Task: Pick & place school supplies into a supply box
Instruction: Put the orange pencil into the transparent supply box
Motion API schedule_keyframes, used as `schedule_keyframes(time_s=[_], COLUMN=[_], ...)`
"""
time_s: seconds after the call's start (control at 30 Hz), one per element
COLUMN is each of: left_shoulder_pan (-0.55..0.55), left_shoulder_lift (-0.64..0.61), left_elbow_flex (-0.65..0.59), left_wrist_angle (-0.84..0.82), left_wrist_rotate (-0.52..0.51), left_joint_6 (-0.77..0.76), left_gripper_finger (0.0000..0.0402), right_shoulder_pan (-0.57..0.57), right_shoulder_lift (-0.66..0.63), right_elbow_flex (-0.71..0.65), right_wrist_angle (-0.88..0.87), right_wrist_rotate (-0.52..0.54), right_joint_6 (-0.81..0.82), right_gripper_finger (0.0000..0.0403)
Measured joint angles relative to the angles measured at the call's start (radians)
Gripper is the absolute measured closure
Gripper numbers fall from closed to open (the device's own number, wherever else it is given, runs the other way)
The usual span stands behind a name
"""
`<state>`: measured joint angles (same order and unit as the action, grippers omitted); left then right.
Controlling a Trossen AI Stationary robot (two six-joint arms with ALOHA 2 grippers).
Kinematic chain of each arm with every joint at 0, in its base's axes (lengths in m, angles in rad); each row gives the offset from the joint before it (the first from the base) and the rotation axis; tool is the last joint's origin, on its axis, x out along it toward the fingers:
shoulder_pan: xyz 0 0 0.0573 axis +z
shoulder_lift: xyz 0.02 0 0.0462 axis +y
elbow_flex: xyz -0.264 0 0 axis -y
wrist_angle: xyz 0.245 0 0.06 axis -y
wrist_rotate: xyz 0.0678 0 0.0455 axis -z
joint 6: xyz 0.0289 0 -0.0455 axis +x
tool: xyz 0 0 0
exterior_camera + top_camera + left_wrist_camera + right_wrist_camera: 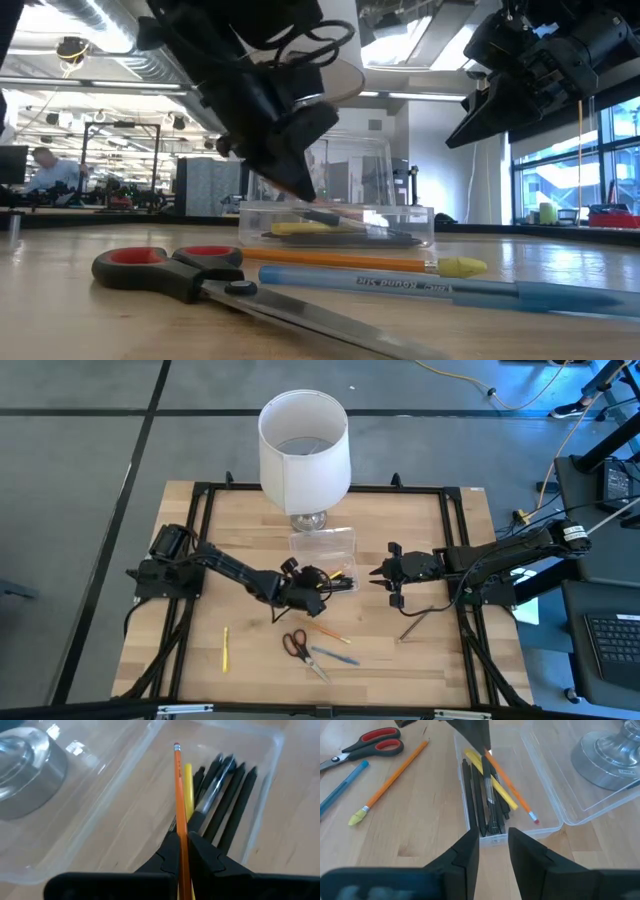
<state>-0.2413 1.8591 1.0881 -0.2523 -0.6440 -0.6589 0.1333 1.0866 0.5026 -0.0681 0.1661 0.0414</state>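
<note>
**Over the supply box: pencil held**

Above the clear supply box (510, 795), the left gripper (182, 845) pinches an orange pencil (179, 795). A blue pen (450, 288) reads "BIC Round Stic". Right gripper (492, 845) hovers, fingers parted.

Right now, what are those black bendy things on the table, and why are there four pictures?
They are two robot arms. Each ends in a gripper, a hand with two fingers. One picture looks down from above, one sits at table height, and two come from cameras on the arms' wrists.

The left gripper is pinching an orange pencil over the clear supply box, where dark pens and a yellow one already lie. The right gripper waits open nearby, holding nothing.

On the wooden table there are scissors, another orange pencil, a blue pen, a yellow pencil and a dark pen. The big white thing is a lamp.
</note>
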Motion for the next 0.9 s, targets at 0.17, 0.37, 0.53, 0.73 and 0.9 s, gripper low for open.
schedule_keyframes(time_s=[0.17,0.37,0.53,0.73,0.9], left_shoulder_pan=[0.010,0.015,0.015,0.015,0.016], left_shoulder_lift=[-0.001,-0.001,-0.001,-0.001,-0.004], left_elbow_flex=[0.001,-0.011,-0.024,-0.026,-0.026], left_wrist_angle=[-0.003,-0.002,0.002,0.002,0.001], left_wrist_rotate=[-0.004,0.035,0.042,0.033,0.017], left_joint_6=[0.018,0.000,-0.010,-0.009,0.005], left_gripper_finger=[0.0384,0.0361,0.0342,0.0320,0.0306], right_shoulder_pan=[0.000,0.000,0.000,0.000,0.000], right_shoulder_lift=[0.000,0.000,0.000,0.000,0.000], right_elbow_flex=[0.000,0.000,0.000,0.000,0.000], right_wrist_angle=[0.000,0.000,0.000,0.000,0.000], right_wrist_rotate=[0.000,0.000,0.000,0.000,0.000], right_joint_6=[0.000,-0.001,-0.001,0.001,0.002], right_gripper_finger=[0.0295,0.0295,0.0295,0.0295,0.0295])
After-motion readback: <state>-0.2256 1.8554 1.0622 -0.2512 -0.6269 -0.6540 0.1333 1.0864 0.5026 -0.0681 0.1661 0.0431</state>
